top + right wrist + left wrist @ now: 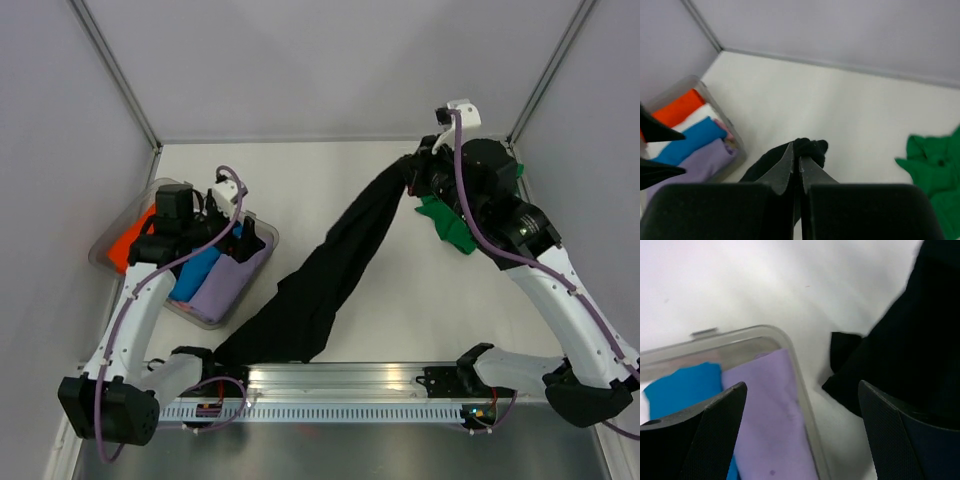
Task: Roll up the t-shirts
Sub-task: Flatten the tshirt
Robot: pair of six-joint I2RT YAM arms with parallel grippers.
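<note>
A black t-shirt [320,275] hangs stretched from the back right down to the near rail. My right gripper [408,175] is shut on its top end; in the right wrist view a bunch of black cloth [807,149] sits pinched at the gripper [796,156]. A green t-shirt [447,222] lies crumpled under the right arm and shows in the right wrist view [935,167]. My left gripper [800,405] is open and empty above the tub's right rim, with a lilac t-shirt [767,415] below and black cloth [890,355] to its right.
A clear plastic tub [262,232] at the left holds rolled orange [128,240], blue [195,272] and lilac [225,285] shirts. Grey walls close the back and sides. A metal rail [340,390] runs along the near edge.
</note>
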